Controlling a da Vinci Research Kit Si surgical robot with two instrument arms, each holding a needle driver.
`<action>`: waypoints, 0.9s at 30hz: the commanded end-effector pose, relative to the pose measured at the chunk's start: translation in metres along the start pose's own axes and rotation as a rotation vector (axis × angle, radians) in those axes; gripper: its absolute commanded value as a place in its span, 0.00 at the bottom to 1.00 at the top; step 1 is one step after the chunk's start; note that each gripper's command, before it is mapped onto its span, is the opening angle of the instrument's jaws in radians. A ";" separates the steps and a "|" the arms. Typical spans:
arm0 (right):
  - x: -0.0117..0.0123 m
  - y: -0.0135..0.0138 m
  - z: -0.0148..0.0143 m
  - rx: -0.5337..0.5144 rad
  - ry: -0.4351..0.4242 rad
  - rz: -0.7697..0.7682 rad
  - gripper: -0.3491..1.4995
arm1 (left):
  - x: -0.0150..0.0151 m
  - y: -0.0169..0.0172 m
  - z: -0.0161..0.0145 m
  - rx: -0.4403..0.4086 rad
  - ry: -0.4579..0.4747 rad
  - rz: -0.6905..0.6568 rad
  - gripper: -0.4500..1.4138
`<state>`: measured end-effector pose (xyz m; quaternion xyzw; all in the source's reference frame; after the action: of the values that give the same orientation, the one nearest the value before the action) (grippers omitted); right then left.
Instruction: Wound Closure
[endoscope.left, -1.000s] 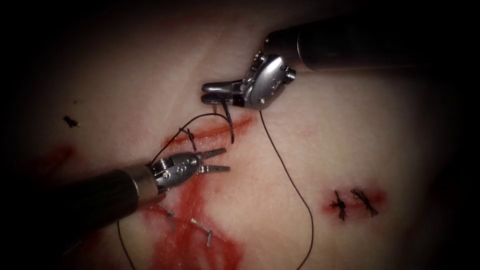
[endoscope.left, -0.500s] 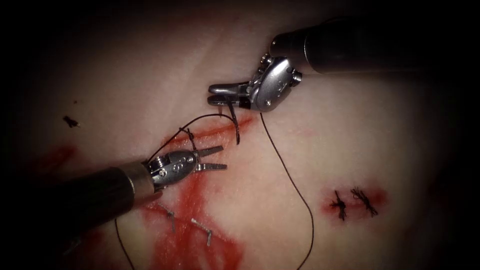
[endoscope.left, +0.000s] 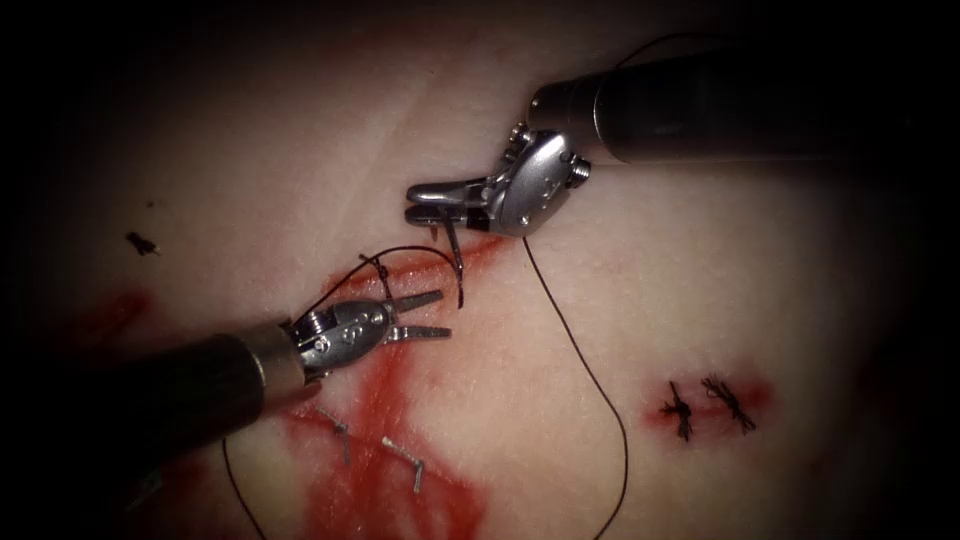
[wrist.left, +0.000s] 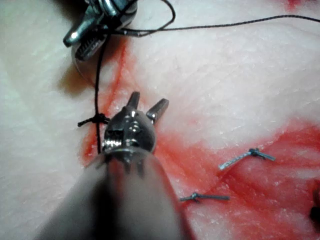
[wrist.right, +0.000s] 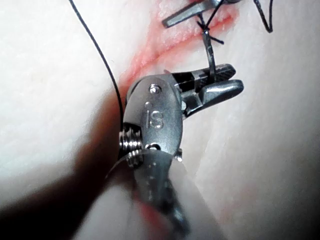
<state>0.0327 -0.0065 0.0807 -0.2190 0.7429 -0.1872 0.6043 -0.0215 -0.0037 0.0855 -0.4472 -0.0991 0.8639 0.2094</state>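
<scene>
needle (endoscope.left: 457, 268) now lower, in right tool (endoscope.left: 430, 203)

"IS" stamped on right claw (wrist.right: 216, 82) housing

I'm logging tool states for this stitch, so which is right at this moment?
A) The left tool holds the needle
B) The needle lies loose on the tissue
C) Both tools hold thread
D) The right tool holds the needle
D: the right tool has its jaws shut on the needle near one end, its curve hanging over the cut, while the left tool stands open and holds nothing.
</scene>
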 end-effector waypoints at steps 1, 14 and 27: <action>-0.0006 -0.0016 0.0006 0.021 -0.002 -0.027 0.00 | -0.0001 -0.0003 0.0006 0.000 0.000 0.000 0.45; -0.0023 -0.0041 -0.0014 0.037 -0.040 -0.055 0.00 | 0.0001 -0.0008 -0.0006 0.009 -0.003 -0.003 0.45; -0.0034 -0.0073 -0.0019 0.055 -0.056 0.026 0.00 | 0.0000 -0.0007 -0.0006 0.012 -0.004 -0.003 0.42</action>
<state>0.0315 -0.0104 0.0872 -0.1981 0.7220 -0.1939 0.6339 -0.0203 -0.0032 0.0847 -0.4434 -0.0948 0.8653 0.2137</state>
